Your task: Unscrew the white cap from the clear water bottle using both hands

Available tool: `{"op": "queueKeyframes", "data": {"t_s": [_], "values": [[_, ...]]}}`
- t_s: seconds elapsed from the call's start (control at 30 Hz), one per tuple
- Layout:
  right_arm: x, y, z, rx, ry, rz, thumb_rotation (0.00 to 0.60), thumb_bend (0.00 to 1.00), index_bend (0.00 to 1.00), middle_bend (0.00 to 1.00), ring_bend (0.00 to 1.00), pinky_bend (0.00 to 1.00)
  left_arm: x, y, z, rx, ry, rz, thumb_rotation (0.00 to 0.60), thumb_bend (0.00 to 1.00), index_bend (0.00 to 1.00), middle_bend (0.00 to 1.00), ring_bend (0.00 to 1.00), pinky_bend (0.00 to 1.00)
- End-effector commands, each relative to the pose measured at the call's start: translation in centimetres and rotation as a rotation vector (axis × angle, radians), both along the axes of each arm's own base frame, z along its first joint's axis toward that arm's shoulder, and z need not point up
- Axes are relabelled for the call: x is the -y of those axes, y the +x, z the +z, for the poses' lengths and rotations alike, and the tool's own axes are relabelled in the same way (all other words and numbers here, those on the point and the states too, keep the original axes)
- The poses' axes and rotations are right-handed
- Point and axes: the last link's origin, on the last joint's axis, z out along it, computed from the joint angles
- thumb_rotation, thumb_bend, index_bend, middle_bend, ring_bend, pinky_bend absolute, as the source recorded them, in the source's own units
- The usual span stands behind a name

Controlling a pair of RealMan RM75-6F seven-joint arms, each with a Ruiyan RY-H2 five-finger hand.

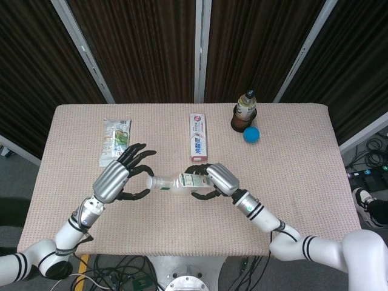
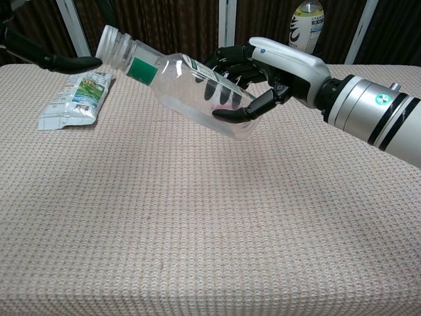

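- Head view: clear water bottle was held off the table at centre frame, tilted with its cap end higher, its base in the right hand, which gripped it.
- White cap pointed left toward the left hand; that hand's fingers were spread around the cap end and held nothing.
- Chest view: bottle ran from upper left down to centre, cap seated on the neck. One left fingertip sat just beside the cap; contact could not be told.
- Judgement: bottle lifted and presented; gripping and turning the cap were not yet done.
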Motion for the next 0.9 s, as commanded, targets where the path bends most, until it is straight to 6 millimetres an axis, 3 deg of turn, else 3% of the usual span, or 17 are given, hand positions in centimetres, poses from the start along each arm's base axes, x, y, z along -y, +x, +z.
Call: {"op": "queueKeyframes", "data": {"t_s": [0.03,0.37,0.5,0.7,0.9], "values": [[0.0,0.0,0.0,0.001,0.001,0.0,0.6,0.68,0.72,0.61,0.48,0.52,0.0,0.0,0.0,0.004,0.001,0.001,0.6,0.28,0.49,0.13,0.0,0.02],[0.1,-0.4,0.0,-0.02,-0.002,0.0,0.6,0.68,0.72,0.61,0.48,0.52,-0.2,-0.2,0.3,0.017,0.003,0.008,0.6,0.29,0.5,0.13,0.0,0.02],[0.2,-1.8,0.6,-0.09,-0.033,0.005,0.6,0.69,0.72,0.61,0.48,0.52,-0.3,-1.1,1.1,0.0,0.03,0.026,0.6,0.29,0.5,0.13,0.0,0.02],[0.6,-5.1,3.6,-0.237,-0.118,-0.017,0.6,0.69,0.72,0.61,0.48,0.52,-1.0,-5.5,0.9,-0.182,0.035,0.173,0.6,0.29,0.51,0.13,0.0,0.02],[0.7,-6.0,5.6,-0.288,-0.16,-0.043,0.6,0.69,0.72,0.61,0.48,0.52,-0.6,-8.6,-2.6,-0.487,-0.04,0.255,0.6,0.29,0.52,0.13,0.0,0.02]]}}
